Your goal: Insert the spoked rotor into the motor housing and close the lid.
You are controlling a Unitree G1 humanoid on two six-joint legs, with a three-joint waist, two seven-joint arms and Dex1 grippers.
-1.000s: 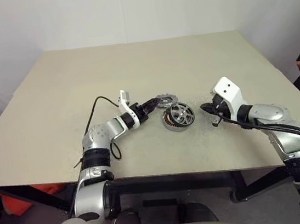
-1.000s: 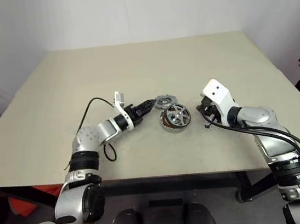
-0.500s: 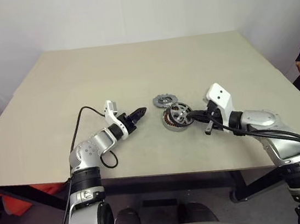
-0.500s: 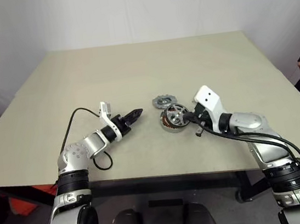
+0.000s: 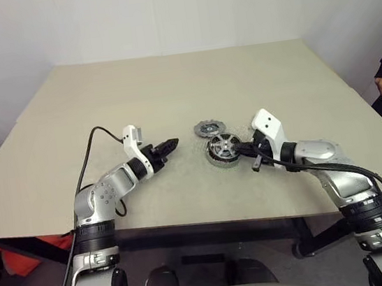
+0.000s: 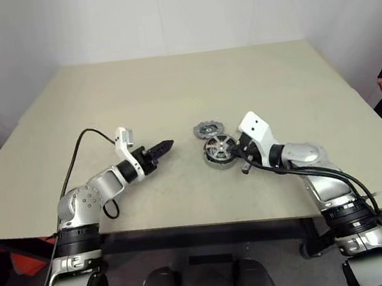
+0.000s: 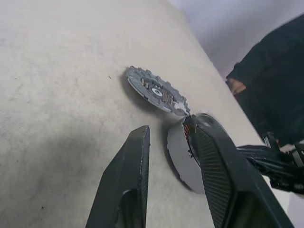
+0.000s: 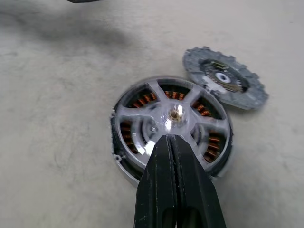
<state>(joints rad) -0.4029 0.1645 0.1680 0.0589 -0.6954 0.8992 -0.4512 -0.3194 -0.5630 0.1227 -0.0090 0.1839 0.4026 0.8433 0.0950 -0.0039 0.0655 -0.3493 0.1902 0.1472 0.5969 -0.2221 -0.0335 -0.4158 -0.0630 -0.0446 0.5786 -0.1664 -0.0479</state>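
- The motor housing (image 8: 171,128) sits flat on the counter (image 5: 170,89) between the two arms, with the spoked rotor (image 8: 173,116) apparently seated over the copper windings.
- The toothed lid (image 8: 223,78) lies flat just beside the housing, on its far side.
- The right pincer (image 8: 173,156) is closed with nothing in it, its tips over the rotor's near edge; whether they touch is unclear.
- The left pincer (image 7: 168,156) is part open and empty, near the lid and housing.
- Judgement: press the rotor squarely at its hub so it seats evenly, without tipping the housing.
- Then take the lid by its rim, keep it level, and centre it before lowering.
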